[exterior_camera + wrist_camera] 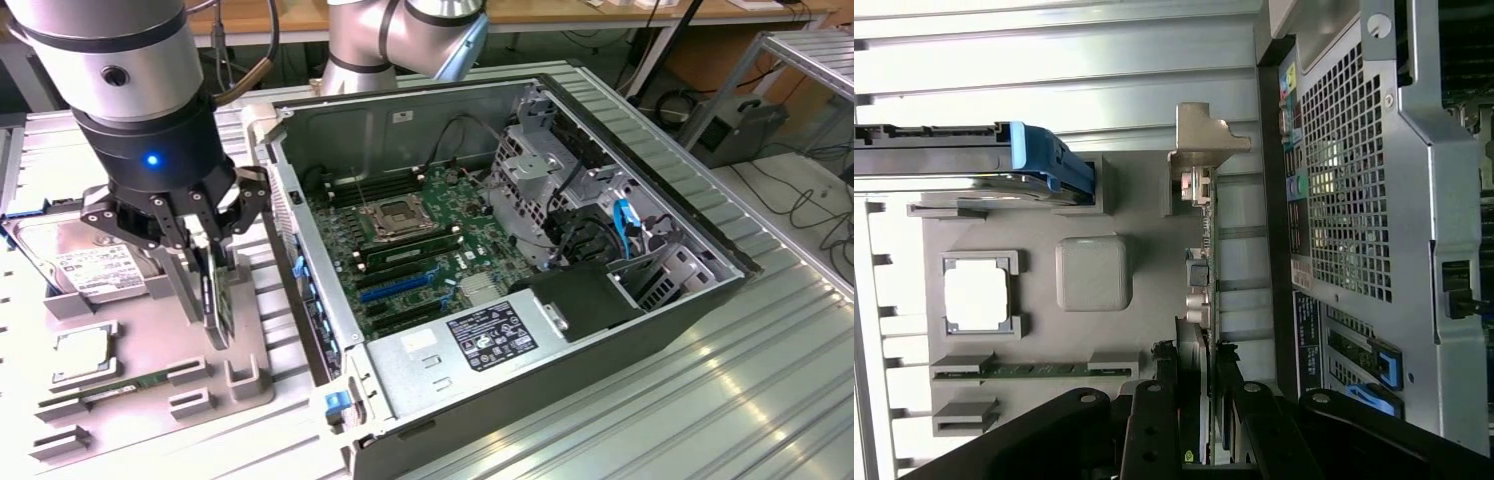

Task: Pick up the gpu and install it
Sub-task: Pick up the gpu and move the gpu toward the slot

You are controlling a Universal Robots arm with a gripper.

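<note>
On the grey tray [254,388] at the exterior view's near left, with gripper [203,250] pinching the upright gpu [214,300] by its top edge, best to lift straight and level, clear of the tray's slot, without brushing the open computer case [400,140] just beside, rightward.

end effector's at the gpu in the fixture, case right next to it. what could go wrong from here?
1. The gpu stands on edge in the grey fixture. A lift that is off vertical could bind it in its slots.
2. The case wall stands close beside the end effector. A low sideways move could clip card or bracket on it.
</note>
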